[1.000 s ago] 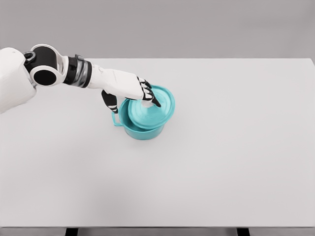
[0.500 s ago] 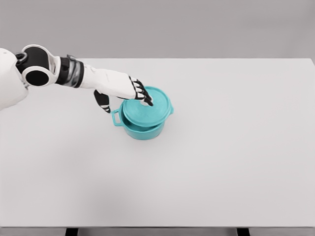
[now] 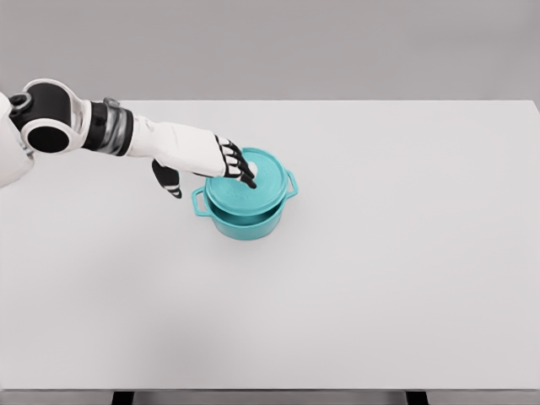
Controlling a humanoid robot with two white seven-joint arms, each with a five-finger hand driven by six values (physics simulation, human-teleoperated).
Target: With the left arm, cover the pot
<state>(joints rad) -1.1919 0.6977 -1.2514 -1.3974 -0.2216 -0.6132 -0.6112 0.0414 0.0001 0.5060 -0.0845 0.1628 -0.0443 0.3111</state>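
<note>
Your teal lid had slid from the pot's one-o'clock rim to sit nearly square on it, left of the tabletop's centre. The left robot hand stayed pinched on the knob from ten o'clock; release looked close.

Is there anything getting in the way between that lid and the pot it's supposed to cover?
Nothing visible does. The teal lid already sits over the pot, with the left hand on its knob. The white table around them shows nothing else.
</note>
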